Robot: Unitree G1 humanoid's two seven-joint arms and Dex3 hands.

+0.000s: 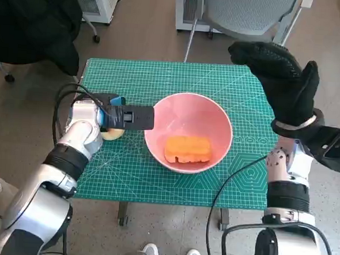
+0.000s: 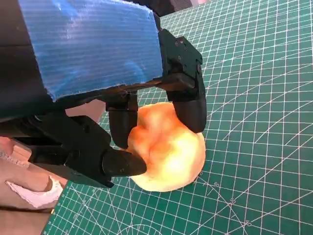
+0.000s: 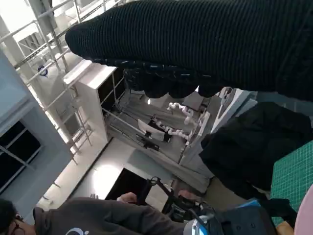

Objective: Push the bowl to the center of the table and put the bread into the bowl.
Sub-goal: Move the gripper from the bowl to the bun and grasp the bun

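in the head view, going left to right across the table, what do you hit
left robot hand over a round bread roll → pink bowl with an orange piece of bread inside → right robot hand, raised above the table's right edge

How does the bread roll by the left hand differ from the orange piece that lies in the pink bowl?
The bread roll is round and pale golden; the orange piece is flatter, oblong and deep orange. The roll lies on the green mat outside the pink bowl, with the left hand's fingers around it; the orange piece lies inside the bowl, untouched. Both look like soft food items.
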